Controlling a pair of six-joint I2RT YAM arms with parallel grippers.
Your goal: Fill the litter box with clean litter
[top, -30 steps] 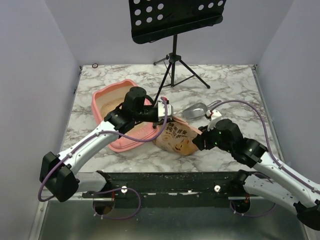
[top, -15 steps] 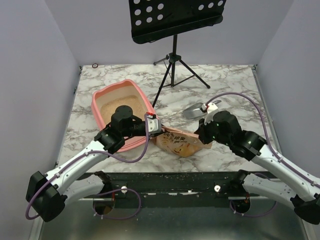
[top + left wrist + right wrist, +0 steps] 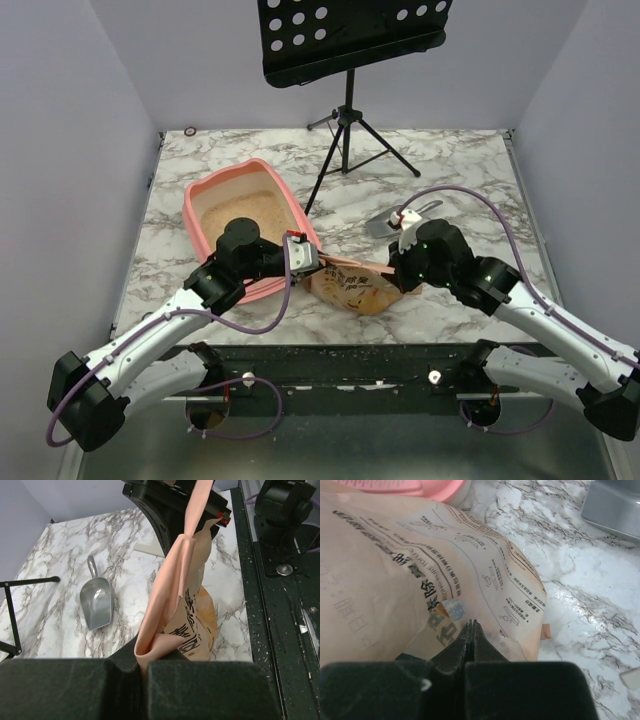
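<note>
The salmon-pink litter box point(image 3: 205, 190) lies at the left of the table with beige clean litter point(image 3: 248, 207) spread inside it. A crinkled orange-tan bag point(image 3: 352, 288) printed with characters rests on the table just right of the box. My left gripper point(image 3: 308, 262) point(image 3: 142, 662) is shut on a fold of the bag's point(image 3: 192, 630) top edge. My right gripper point(image 3: 400, 270) point(image 3: 471, 624) is shut beside the bag's point(image 3: 395, 565) other end, and the pink edge runs between both grippers. The box's rim point(image 3: 415, 487) shows beyond the bag.
A metal scoop point(image 3: 385, 222) point(image 3: 97, 605) point(image 3: 615, 502) lies on the marble behind the right gripper. A black music stand on a tripod point(image 3: 346, 130) stands at the back centre. A small ring point(image 3: 190, 131) sits in the back left corner.
The left arm came down and back toward the near edge with the bag's edge, uncovering the litter box. The right gripper closed beside the bag's other end.
</note>
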